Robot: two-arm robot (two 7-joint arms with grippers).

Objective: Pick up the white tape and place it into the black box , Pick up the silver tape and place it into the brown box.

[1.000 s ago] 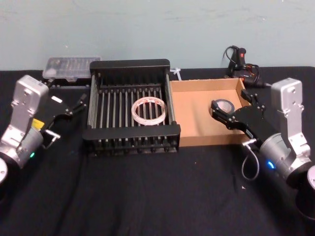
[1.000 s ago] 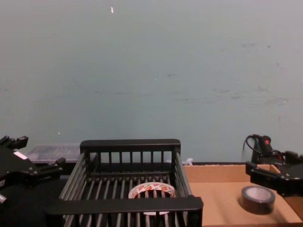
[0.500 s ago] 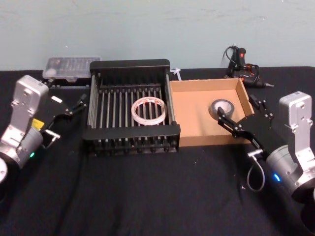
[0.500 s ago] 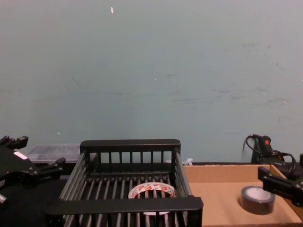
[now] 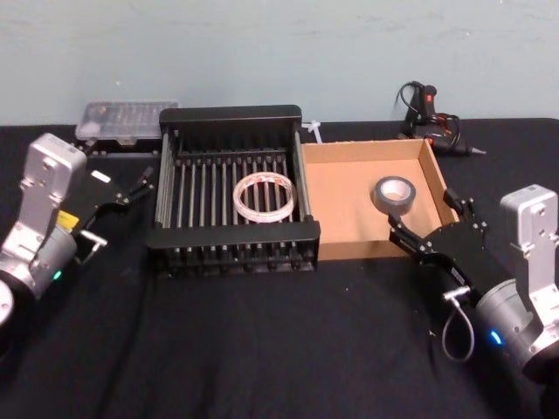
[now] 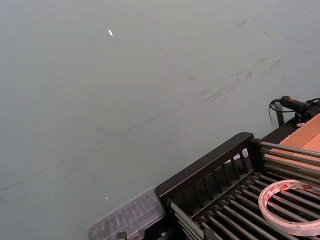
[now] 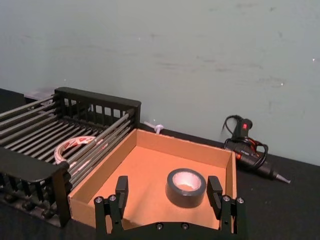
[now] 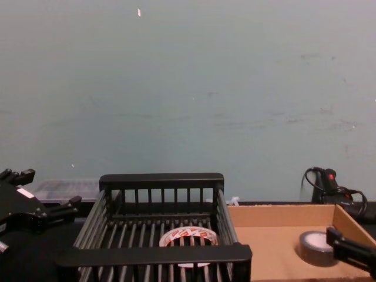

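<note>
- Right gripper (image 5: 425,229): fingers spread apart and holding nothing; sits at the near right corner of the brown box, just outside its front wall, above the black cloth. In the right wrist view its two fingers (image 7: 121,190) stand wide, framing the silver tape from the near side without touching it.
- Left gripper (image 5: 131,185): parked to the left of the black box, beside its left wall, fingers parted and holding nothing; also seen low at the left of the chest view (image 8: 35,202).
- Silver tape (image 5: 393,192): lies flat on the floor of the brown box, in its right half, near the right wall; pale core facing up. Also in the right wrist view (image 7: 185,186) and chest view (image 8: 314,247).
- Brown box (image 5: 349,249): shallow tan cardboard tray, set directly against the right side of the black box; holds the silver tape alone.
- White tape (image 5: 263,195): ring with red marks, lying flat on the slatted bottom of the black box, right of centre. Also in the left wrist view (image 6: 292,205).
- Black box (image 5: 231,234): slatted crate on the cloth, centre of the table.
- Clear plastic case (image 5: 122,118): at the far left, behind the crate's left corner.
- Glue gun (image 5: 428,109): black, with cables, at the far right behind the brown box.
- Black cloth (image 5: 262,349): covers the table under all items.
</note>
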